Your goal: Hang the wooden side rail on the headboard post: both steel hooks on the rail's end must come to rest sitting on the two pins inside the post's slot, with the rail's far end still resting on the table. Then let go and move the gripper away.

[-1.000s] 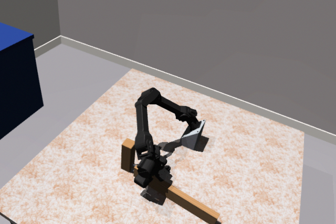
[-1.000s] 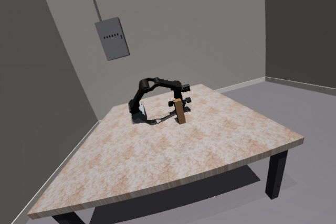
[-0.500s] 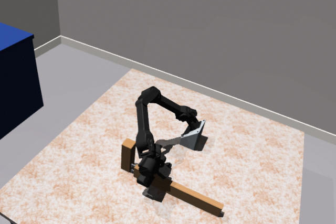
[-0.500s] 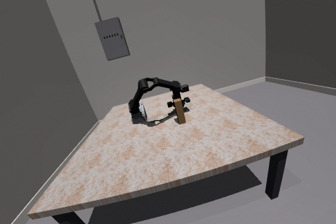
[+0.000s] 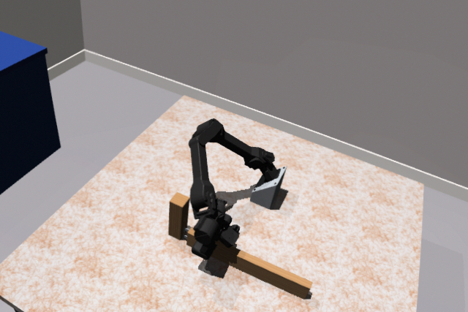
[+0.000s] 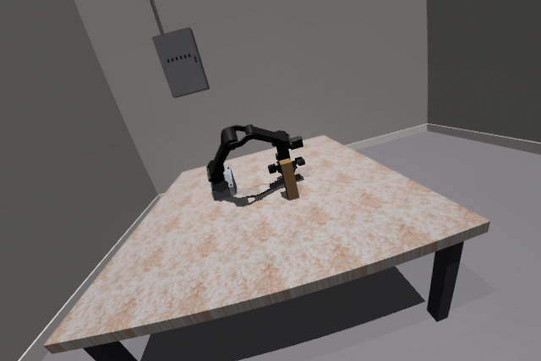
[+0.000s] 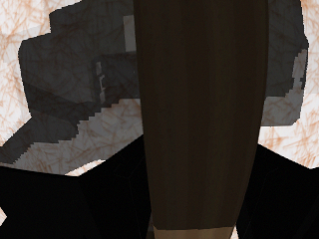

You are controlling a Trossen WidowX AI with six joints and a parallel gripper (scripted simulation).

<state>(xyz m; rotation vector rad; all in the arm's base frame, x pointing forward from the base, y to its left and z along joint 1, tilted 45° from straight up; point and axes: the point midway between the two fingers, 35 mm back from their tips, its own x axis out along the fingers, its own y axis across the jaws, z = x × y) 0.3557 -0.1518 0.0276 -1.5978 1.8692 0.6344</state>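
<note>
The pale tabletop with rust-brown mottling (image 5: 113, 202) (image 6: 244, 256) carries everything. Over it bends the black jointed robot arm (image 5: 199, 165) (image 6: 262, 134). The long, square-section wooden rail (image 5: 272, 272) (image 7: 204, 110) slants from beside the post toward the tabletop's near right corner in the top view. The black parallel-jaw end effector (image 5: 217, 246) (image 7: 187, 134) is partly closed, gripping the rail near its post end. The short upright brown wooden post (image 5: 178, 219) (image 6: 290, 180) stands just beyond. Best lift this end gently, keep it square to the slot, then lower both hooks together.
</note>
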